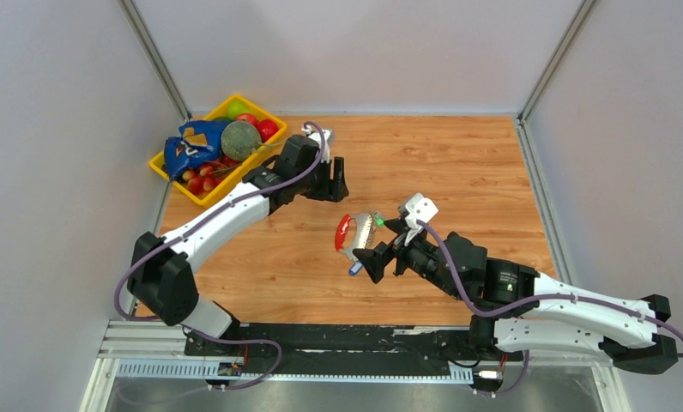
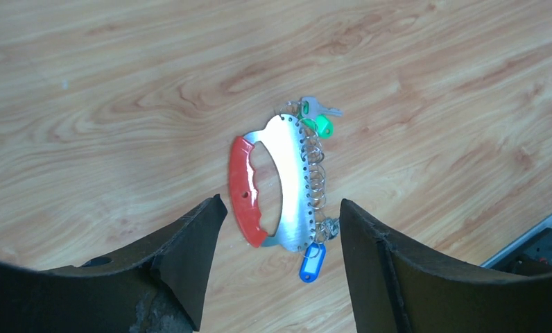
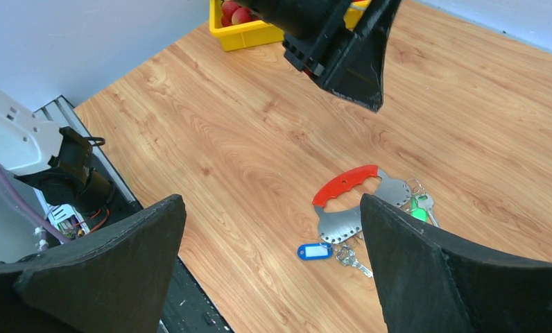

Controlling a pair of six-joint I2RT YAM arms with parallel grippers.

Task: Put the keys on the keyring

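Red keyring (image 2: 243, 191), keys (image 2: 323, 126) bunched (attachment unclear)

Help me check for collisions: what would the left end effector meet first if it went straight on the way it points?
Probably the keyring, lying on the table between the open fingers of the left end effector; depth is unclear.

The keyring (image 1: 353, 233) lies in the middle of the counter (image 1: 458, 163), with keys (image 1: 378, 221) at its far and near ends; a bin (image 1: 177, 183) stands in the far left corner.
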